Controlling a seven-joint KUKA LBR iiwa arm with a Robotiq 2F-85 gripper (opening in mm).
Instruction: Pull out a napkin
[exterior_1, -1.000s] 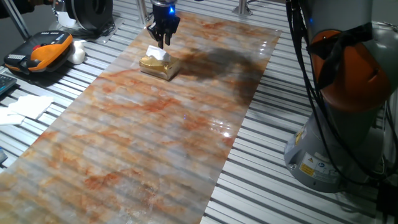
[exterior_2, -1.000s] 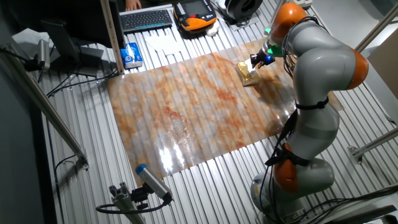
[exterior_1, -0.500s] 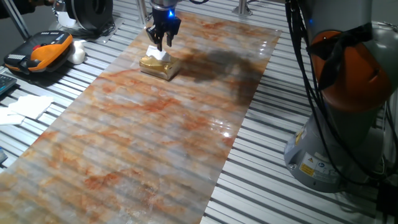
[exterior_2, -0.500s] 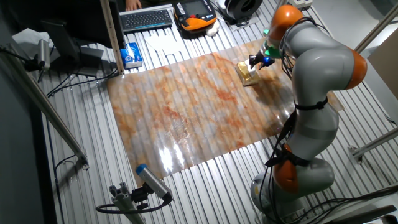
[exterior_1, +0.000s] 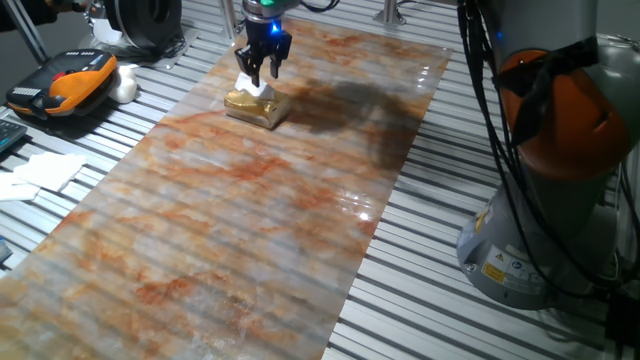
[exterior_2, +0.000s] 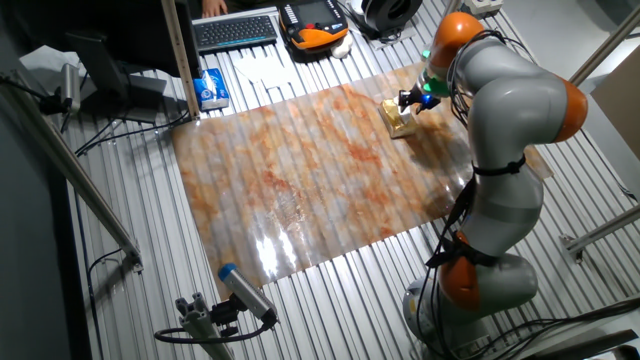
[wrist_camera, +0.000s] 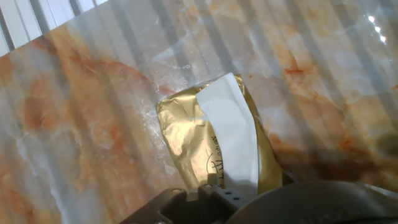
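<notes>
- While the gripper (exterior_1: 261, 72) hangs just above the golden box (exterior_1: 257, 106), its fingers are part open at the napkin (exterior_1: 248, 85).
- The napkin (a white sheet) rises from the box slot straight below the fingers.
- The box rests on the marbled mat (exterior_1: 260, 210).

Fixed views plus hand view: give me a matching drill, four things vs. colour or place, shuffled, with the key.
Things:
1. napkin
2. tissue box
3. gripper
4. keyboard

Descriptions:
A. gold foil, lying on the marbled mat
B. black, directly above the box, fingers at the white sheet
C. white sheet sticking up out of the box top
D. off the mat, at the far edge of the slatted table

Pairs: 1-C, 2-A, 3-B, 4-D
</notes>
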